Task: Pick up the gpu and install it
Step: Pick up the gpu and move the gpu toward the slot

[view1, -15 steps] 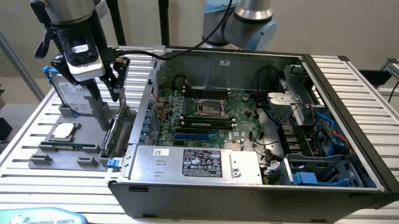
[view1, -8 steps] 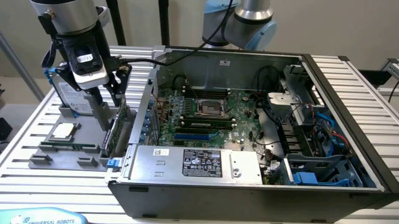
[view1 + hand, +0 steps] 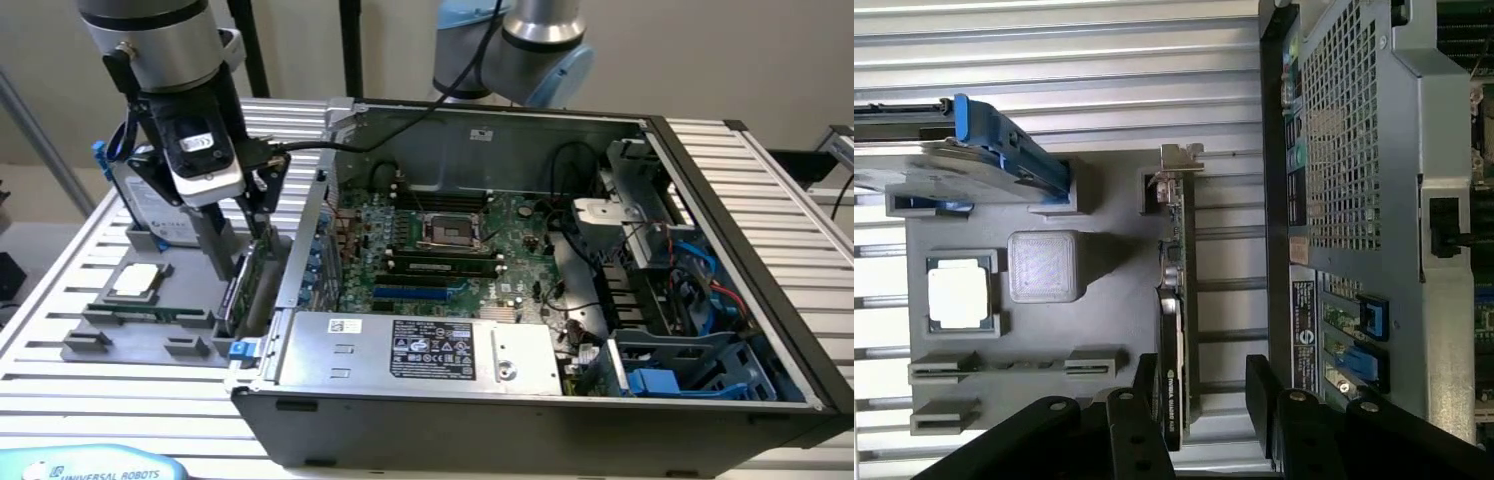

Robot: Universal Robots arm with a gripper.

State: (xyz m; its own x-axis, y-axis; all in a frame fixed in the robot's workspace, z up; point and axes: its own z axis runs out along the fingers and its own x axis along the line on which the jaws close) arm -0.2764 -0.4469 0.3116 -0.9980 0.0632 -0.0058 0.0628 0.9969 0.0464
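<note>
The gripper [image 3: 1204, 405], jaws spread and unclenched, straddles the gpu [image 3: 1176, 290] sitting unlifted in the grey holder [image 3: 1104, 300] beneath it; pickup and installation are both outstanding.

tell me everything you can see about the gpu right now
The gpu is a thin flat card standing on its long edge in the grey holder, beside the computer case but apart from it. It has a dark green board, a black face with a small green mark, and a silver metal bracket at one end. The open gripper straddles its other end, one finger on each side. Whether either finger touches it cannot be told.
</note>
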